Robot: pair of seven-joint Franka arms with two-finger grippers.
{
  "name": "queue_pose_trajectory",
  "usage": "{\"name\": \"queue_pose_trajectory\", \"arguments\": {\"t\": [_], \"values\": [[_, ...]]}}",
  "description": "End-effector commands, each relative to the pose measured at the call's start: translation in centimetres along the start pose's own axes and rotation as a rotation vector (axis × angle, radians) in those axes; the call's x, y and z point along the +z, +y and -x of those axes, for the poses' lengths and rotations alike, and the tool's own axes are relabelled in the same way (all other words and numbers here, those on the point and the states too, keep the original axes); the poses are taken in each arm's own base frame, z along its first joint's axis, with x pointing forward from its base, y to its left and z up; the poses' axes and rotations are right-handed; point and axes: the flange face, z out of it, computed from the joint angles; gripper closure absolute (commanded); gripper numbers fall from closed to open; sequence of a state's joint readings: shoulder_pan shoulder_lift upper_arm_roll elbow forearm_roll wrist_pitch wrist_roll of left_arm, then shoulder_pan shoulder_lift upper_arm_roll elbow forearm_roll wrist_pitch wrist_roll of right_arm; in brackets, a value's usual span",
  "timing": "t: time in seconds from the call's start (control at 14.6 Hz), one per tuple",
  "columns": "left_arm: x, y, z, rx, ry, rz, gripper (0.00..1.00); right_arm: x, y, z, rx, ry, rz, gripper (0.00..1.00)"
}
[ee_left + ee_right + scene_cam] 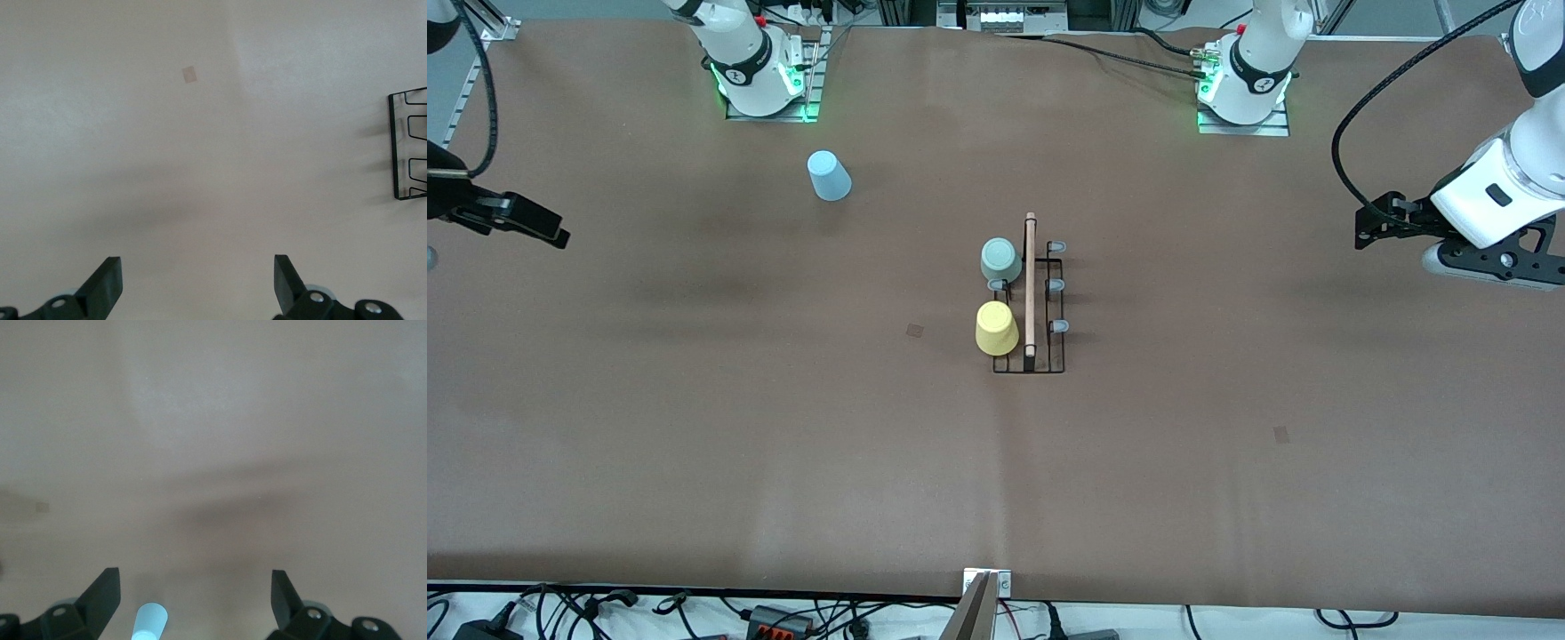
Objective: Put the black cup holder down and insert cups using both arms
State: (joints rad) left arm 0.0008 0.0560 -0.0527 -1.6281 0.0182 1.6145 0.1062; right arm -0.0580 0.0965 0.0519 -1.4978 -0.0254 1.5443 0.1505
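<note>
The black cup holder [1031, 284] stands at the table's middle, wooden handle on top. A pale green cup [1000, 260] and a yellow cup [996, 327] sit upside down on prongs on its side toward the right arm's end. The three prongs [1055, 285] on its side toward the left arm's end are bare. A light blue cup [829, 175] stands alone near the right arm's base and shows in the right wrist view [150, 621]. My right gripper [550, 233] [195, 603] is open and empty, high over the right arm's end. My left gripper [1380, 222] [197, 287] is open and empty over the left arm's end; its view catches the holder's edge [392, 147].
The brown table cover [783, 427] carries two small tape marks [915, 330] [1281, 434]. The arm bases [763, 76] [1245, 89] stand along the farthest edge. Cables and a metal bracket [985, 587] lie at the nearest edge.
</note>
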Motion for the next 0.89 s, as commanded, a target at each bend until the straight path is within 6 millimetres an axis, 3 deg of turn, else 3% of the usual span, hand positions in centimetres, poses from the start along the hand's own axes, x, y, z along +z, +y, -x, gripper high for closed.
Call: {"name": "queue_pose_trajectory", "arguments": {"t": [0.0, 0.41, 0.82], "values": [[-0.3, -0.2, 0.6, 0.002, -0.003, -0.018, 0.0, -0.4, 0.6, 0.0, -0.036, 0.008, 0.009, 0.0], [-0.3, -0.2, 0.6, 0.002, -0.003, -0.018, 0.0, -1.9, 2.0, 0.4, -0.057, 0.037, 0.005, 0.0], [-0.3, -0.2, 0.6, 0.003, -0.003, -0.018, 0.0, -2.4, 2.2, 0.6, -0.112, 0.047, 0.007, 0.0]]}}
